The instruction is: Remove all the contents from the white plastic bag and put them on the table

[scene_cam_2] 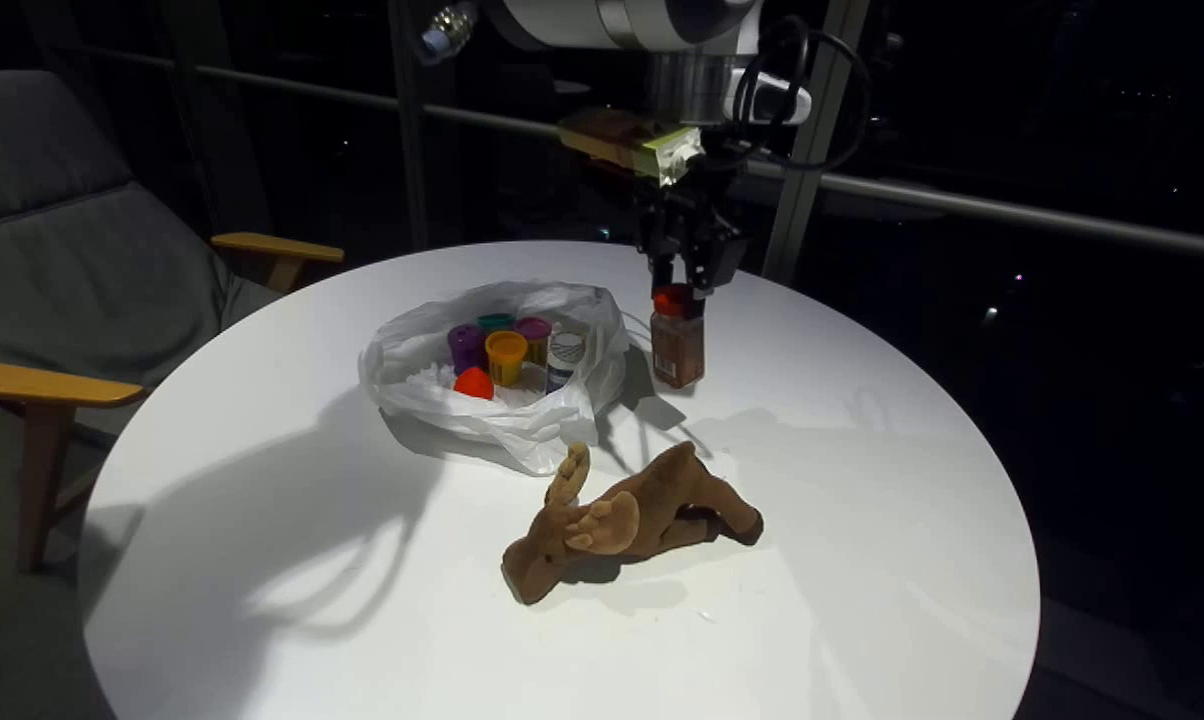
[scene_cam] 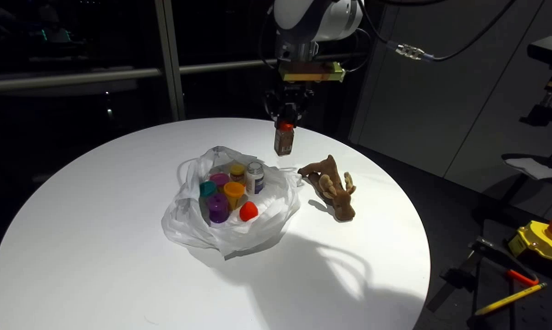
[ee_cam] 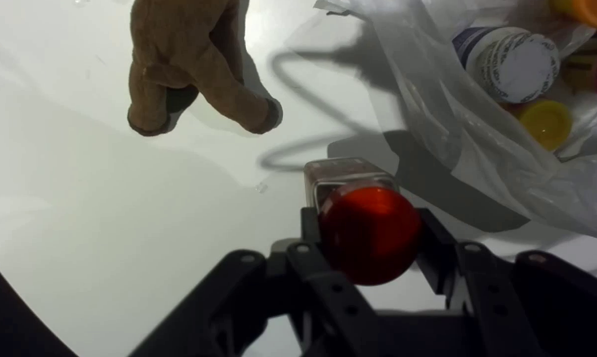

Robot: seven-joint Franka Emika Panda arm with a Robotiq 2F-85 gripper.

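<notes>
Print shows in places; none can be read.
Small black lettering rings the top of the white round plastic bottle [ee_cam: 507, 64] with a dark blue band, too fine to make out in the wrist view. The clear square-sided bottle [scene_cam_2: 678, 350] with a red cap carries a pale printed block low on its side in both exterior views, its characters blurred. The thin, wrinkled, translucent white plastic bag [ee_cam: 502, 168] shows a patch of dark print close to the right edge of the wrist view, illegible.
</notes>
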